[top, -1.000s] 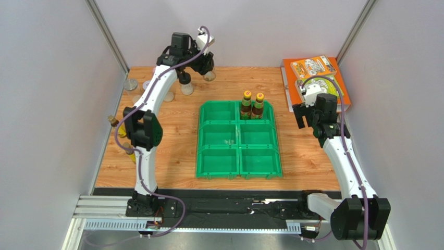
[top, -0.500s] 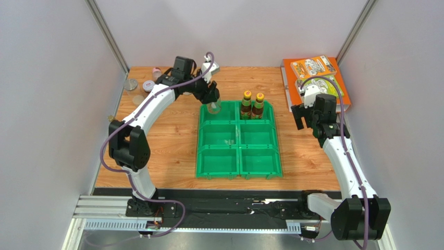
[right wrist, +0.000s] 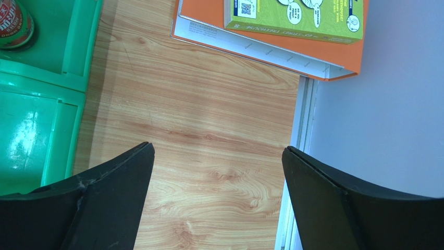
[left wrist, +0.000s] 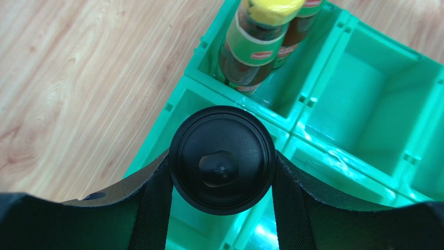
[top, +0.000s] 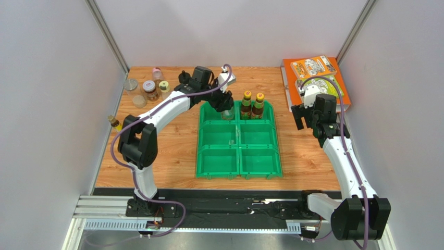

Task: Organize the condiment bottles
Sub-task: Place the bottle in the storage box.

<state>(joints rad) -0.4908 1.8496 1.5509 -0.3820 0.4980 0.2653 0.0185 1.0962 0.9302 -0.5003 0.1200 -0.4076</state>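
Left tool (top: 225, 105): clamped on black-capped bottle (left wrist: 222, 159), upper centre of overhead view, above green bin (top: 198, 156)'s top-left compartment | Neighbours: two yellow-capped bottles (top: 252, 104) in the compartment to its right | Right tool (right wrist: 217, 148): fingers apart, holding nothing, over bare surface (right wrist: 208, 104) | Advice: lower straight, upright, centred in the compartment, then release.

A small clear bottle (top: 227, 113) is gripped between the jaws of the left gripper (top: 225, 107). Directly beneath them lies a corner compartment of the green six-compartment plastic bin (top: 238, 156). Two amber yellow-capped bottles (top: 252, 105) are seen just right of those jaws. The right gripper (top: 299, 116) is held spread above the wooden table (top: 172, 146).
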